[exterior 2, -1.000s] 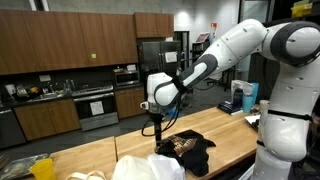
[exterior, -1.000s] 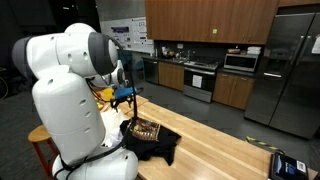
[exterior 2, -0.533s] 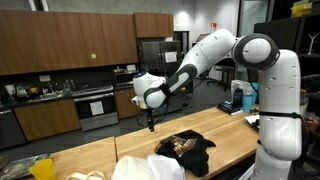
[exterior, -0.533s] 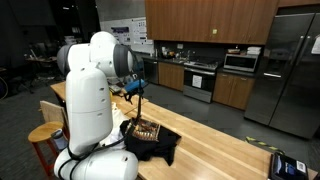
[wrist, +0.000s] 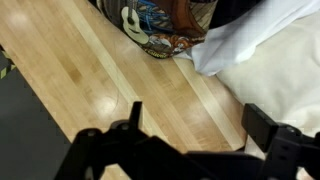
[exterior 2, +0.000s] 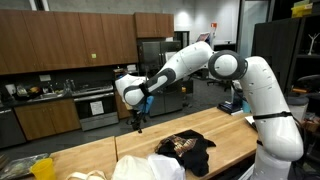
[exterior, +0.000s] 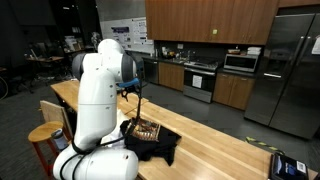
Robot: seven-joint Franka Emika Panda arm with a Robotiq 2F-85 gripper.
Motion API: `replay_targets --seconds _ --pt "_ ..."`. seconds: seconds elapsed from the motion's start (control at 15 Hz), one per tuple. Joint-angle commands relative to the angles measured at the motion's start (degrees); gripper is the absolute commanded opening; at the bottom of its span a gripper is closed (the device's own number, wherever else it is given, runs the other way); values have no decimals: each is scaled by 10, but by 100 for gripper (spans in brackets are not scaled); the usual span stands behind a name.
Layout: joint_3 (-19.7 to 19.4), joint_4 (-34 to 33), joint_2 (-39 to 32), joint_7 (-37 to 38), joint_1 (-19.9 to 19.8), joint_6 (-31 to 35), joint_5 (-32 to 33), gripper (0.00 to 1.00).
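Observation:
My gripper (wrist: 198, 115) is open, with nothing between its dark fingers, and hangs over bare wood of the countertop (wrist: 85, 70). It shows in both exterior views (exterior: 138, 102) (exterior 2: 139, 122), pointing down well above the counter. A patterned brown cloth (wrist: 160, 30) lies on a black garment (exterior: 157, 143) (exterior 2: 196, 150), just beyond the fingers. A white cloth (wrist: 270, 60) (exterior 2: 150, 168) is heaped beside them, near the right finger (wrist: 262, 118). The gripper touches none of them.
A long wooden counter (exterior: 220, 150) carries the clothes. A blue device (exterior: 288, 165) (exterior 2: 243, 97) stands at its far end. A wooden stool (exterior: 42, 135) stands by the robot base. Yellow items (exterior 2: 40, 168) lie at the counter's other end. Kitchen cabinets and a fridge (exterior: 290, 70) are behind.
The arm has swung round and the open gripper has drifted sideways away from the clothes pile, staying well above the counter. The clothes have not moved.

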State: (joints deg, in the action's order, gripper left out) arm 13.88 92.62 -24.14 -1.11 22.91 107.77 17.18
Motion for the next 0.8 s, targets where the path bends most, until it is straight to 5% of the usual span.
replay_targets --seconds 0.0,0.47,0.73 --pt "-1 -11 -5 5 4 -6 -3 100" --pt "2 -58 -45 96 4 -74 -111 100" --pt "2 -13 -32 93 10 -149 -126 100"
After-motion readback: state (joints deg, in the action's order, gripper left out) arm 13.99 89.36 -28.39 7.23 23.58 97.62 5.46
